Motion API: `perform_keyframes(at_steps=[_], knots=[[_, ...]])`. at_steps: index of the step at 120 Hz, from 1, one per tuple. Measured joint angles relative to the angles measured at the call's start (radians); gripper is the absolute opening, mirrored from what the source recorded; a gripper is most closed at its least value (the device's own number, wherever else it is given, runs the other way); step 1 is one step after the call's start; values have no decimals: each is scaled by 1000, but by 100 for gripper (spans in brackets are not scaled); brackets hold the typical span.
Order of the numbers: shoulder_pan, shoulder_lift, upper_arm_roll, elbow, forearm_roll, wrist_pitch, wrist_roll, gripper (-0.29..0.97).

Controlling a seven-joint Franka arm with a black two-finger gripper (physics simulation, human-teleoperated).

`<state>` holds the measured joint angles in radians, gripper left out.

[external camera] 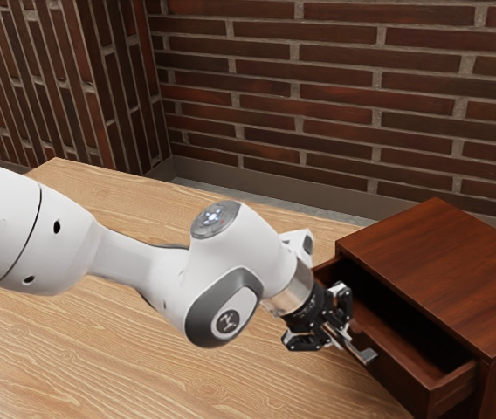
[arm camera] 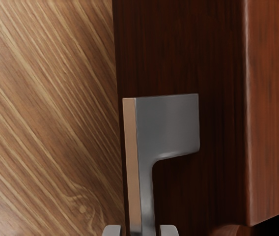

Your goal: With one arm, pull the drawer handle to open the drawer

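A dark red-brown wooden cabinet (external camera: 444,253) stands on the table at the exterior view's right. Its drawer (external camera: 403,362) is slid part way out toward the arm, and the dark inside shows. A grey metal handle (external camera: 360,351) juts from the drawer front. My black gripper (external camera: 337,334) is at that handle, shut on it. In the wrist view the grey handle (arm camera: 164,128) stands out from the drawer front (arm camera: 188,54), and my two fingertips (arm camera: 112,229) flank its thin bar, one on each side.
The light wooden table (external camera: 99,367) stretches out to the exterior view's left and front. A brick wall (external camera: 361,87) runs behind the table and the cabinet. My white arm (external camera: 143,262) crosses the table from the exterior view's left.
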<state>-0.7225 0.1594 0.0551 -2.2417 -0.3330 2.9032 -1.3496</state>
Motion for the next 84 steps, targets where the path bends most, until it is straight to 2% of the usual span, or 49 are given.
perform_keyframes(at_steps=[84], knots=[[-2,-121,-7,-149,-1,-2,0,-1]])
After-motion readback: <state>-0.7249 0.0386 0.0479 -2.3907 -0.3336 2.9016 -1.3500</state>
